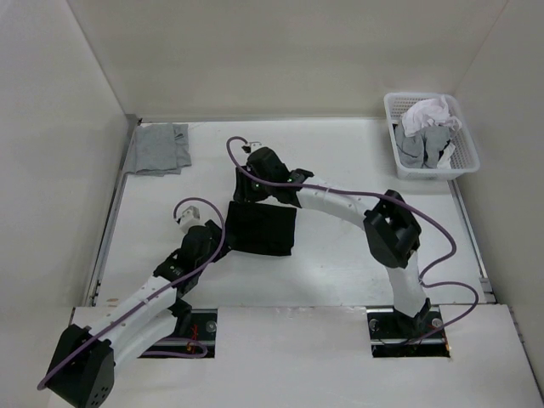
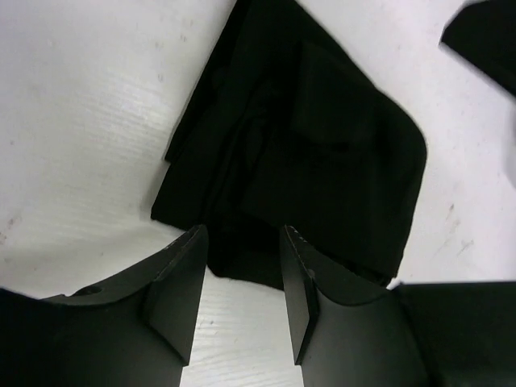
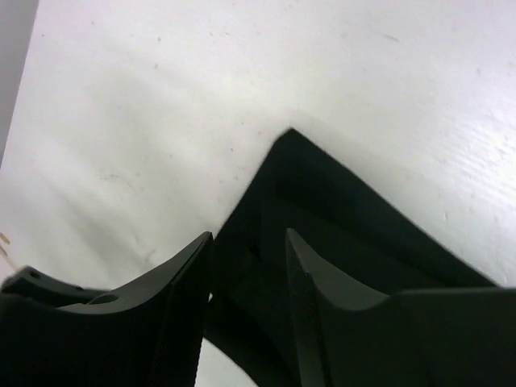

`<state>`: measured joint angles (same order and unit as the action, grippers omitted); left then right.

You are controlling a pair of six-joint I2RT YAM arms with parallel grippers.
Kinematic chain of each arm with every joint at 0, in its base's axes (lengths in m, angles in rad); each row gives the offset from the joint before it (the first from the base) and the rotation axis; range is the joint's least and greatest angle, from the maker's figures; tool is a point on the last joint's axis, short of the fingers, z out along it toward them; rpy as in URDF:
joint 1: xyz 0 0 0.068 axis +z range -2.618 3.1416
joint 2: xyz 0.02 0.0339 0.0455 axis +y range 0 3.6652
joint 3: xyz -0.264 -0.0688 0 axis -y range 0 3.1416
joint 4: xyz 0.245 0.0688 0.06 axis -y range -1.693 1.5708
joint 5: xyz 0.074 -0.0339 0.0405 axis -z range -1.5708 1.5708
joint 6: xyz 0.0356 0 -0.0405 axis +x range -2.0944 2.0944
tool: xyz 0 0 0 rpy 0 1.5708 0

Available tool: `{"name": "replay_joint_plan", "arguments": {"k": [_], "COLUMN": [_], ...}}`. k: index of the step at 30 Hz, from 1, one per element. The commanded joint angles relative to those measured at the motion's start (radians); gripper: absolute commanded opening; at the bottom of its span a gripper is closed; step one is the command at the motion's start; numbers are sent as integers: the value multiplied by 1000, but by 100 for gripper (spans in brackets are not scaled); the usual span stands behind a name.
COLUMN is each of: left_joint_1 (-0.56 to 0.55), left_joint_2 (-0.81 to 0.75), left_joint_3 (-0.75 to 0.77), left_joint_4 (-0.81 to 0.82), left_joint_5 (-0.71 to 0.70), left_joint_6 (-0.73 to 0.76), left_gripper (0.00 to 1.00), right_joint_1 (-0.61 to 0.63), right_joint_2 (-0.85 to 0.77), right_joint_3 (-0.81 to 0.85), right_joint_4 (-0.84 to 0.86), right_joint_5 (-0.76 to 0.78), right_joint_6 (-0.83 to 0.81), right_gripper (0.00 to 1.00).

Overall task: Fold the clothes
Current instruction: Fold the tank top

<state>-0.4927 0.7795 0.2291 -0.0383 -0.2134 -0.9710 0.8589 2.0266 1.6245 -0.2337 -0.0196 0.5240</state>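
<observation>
one black tank top (image 1: pixel 260 228) — two pincers (image 2: pixel 242 232) (image 3: pixel 248 235)

Overhead, two wrist close-ups, shared tank top (image 1: pixel 260 228)

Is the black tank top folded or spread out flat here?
Folded: the black tank top lies as a compact rectangle, and the left wrist view shows stacked layers.

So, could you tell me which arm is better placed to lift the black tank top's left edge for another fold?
Left, probably. The left gripper sits at the black tank top's left edge, fingers open over it; the right gripper is at its far corner.
</observation>
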Motion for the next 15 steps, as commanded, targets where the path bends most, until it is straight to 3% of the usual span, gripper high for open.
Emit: {"name": "replay_joint_plan", "arguments": {"k": [1, 9, 15], "left_joint_1": [-16, -22, -25], "left_joint_2": [-20, 56, 104], "left_joint_3": [-23, -45, -47], "left_joint_4": [31, 118, 170], "left_joint_5": [0, 20, 23], "left_joint_6": [-37, -38, -41], "left_gripper": [40, 38, 37], "right_joint_1": [-7, -5, -5], "right_joint_2": [70, 239, 274], "right_joint_3": [101, 290, 319], "right_joint_4": [-42, -119, -128], "right_joint_5": [-71, -83, -28], "right_joint_6": [-62, -93, -124], "right_gripper": [47, 48, 46]}}
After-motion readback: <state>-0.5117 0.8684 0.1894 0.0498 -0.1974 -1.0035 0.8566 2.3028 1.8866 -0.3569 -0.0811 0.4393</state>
